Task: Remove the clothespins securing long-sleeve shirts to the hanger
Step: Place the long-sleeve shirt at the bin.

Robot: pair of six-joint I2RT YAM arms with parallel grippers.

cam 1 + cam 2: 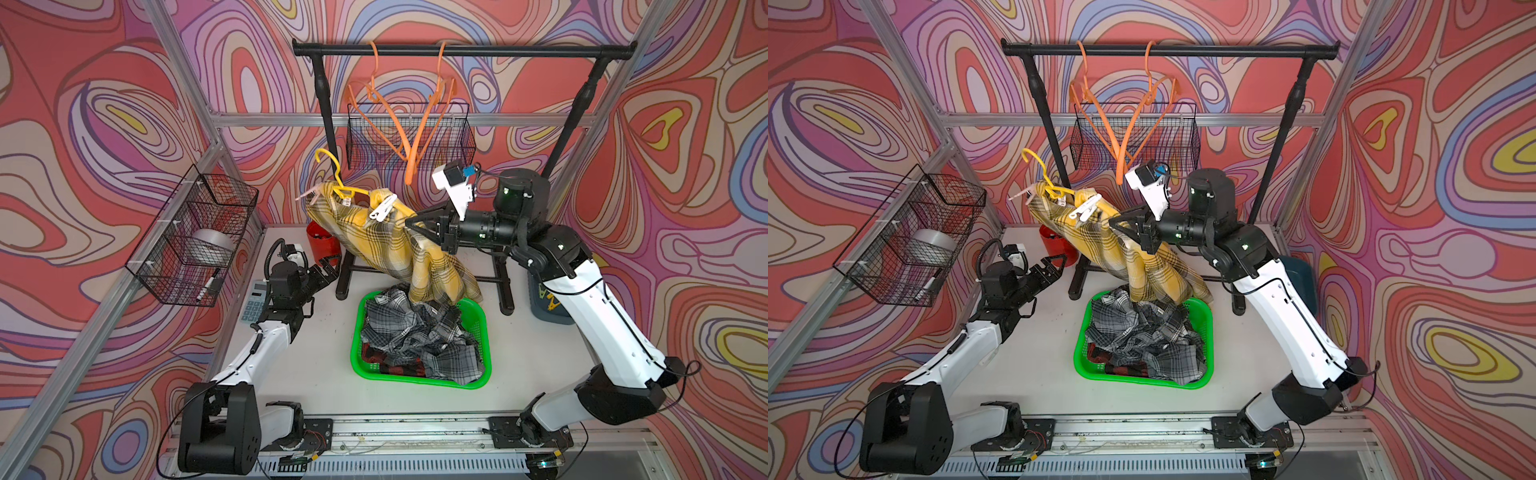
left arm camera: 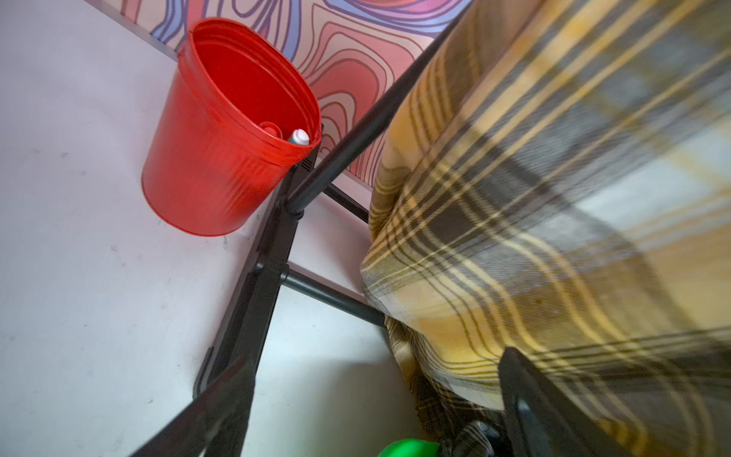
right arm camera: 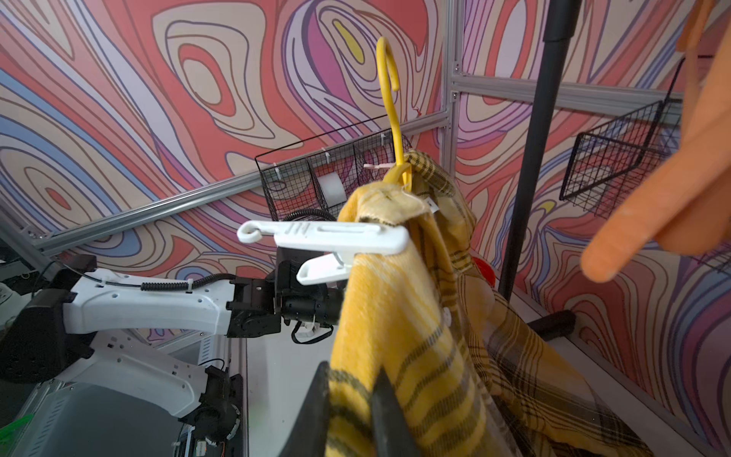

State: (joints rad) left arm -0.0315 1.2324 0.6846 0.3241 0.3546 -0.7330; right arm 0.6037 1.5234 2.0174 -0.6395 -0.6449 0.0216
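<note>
A yellow-and-black plaid long-sleeve shirt (image 1: 399, 249) hangs on a yellow hanger (image 1: 332, 166) that is off the rail, hook in the air. My right gripper (image 3: 352, 372) is shut on a fold of its shoulder cloth and holds it up (image 1: 411, 224). A white clothespin (image 3: 328, 237) clips that shoulder (image 1: 384, 208). A pale clothespin (image 1: 309, 195) sits at the far shoulder end. My left gripper (image 2: 375, 368) is open and empty, low beside the shirt near a red bucket (image 2: 213, 158). The shirt's tail drapes into a green basket (image 1: 357, 357) holding a grey plaid shirt (image 1: 415, 332) and a red-and-black one (image 1: 395, 368).
A black clothes rack (image 1: 457, 50) carries two orange hangers (image 1: 411, 124); its foot (image 2: 261, 300) lies by the left gripper. Wire baskets hang on the left wall (image 1: 195, 237) and back wall (image 1: 409, 137). A calculator (image 1: 254, 301) and a dark bin (image 1: 548, 303) sit at the table's sides.
</note>
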